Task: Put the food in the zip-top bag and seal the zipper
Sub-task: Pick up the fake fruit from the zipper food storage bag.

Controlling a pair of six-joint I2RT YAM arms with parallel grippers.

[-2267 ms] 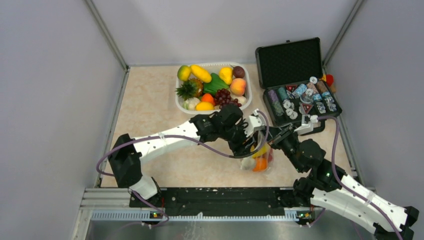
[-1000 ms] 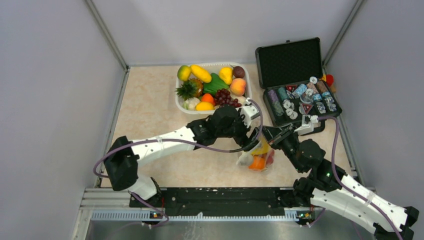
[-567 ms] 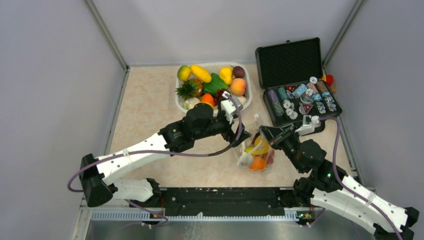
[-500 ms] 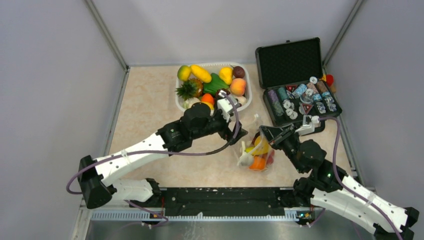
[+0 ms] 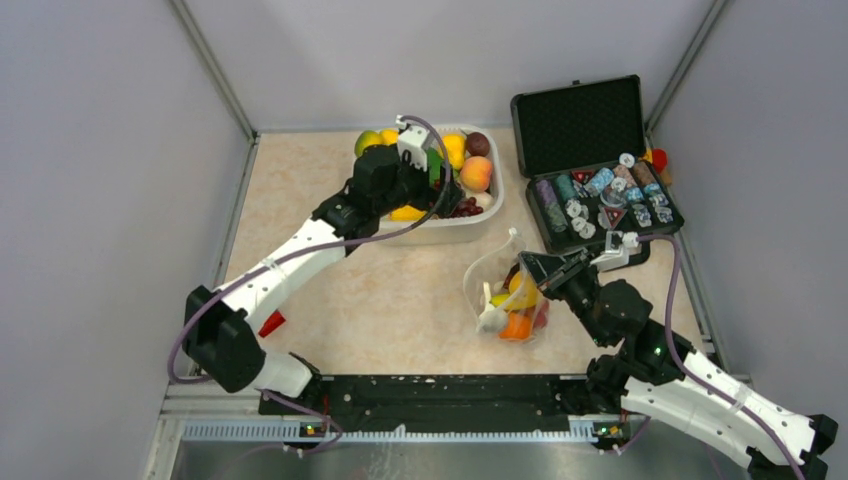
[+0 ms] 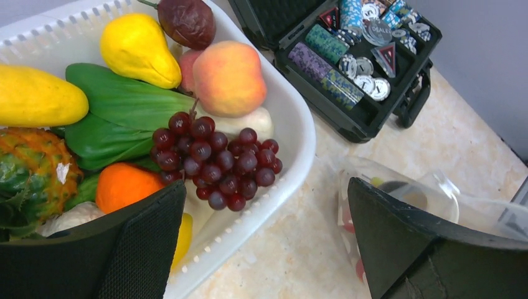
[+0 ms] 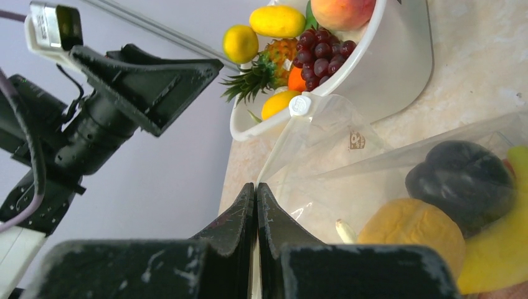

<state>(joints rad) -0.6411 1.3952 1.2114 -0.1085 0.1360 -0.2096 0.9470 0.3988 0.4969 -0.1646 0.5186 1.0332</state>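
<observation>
The desk [image 5: 330, 270] was pale and sandy, with grey walls around it. The left tool [image 6: 264, 187] had its two fingers wide apart. It hung over the white tub [image 6: 292, 118], well above the grapes [image 6: 215, 159] and the peach [image 6: 228, 78]. The right tool [image 7: 256, 187] had its fingers pressed together on the edge of the zip-top bag [image 5: 492, 285]. The bag stood on the desk in front of the black case [image 5: 580, 125], with some fruits [image 5: 518, 325] inside.

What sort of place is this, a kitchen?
Probably a robot test booth, not a kitchen: plain grey walls box in a small table, two robot arms are bolted at its edge, with toy fruit.
</observation>
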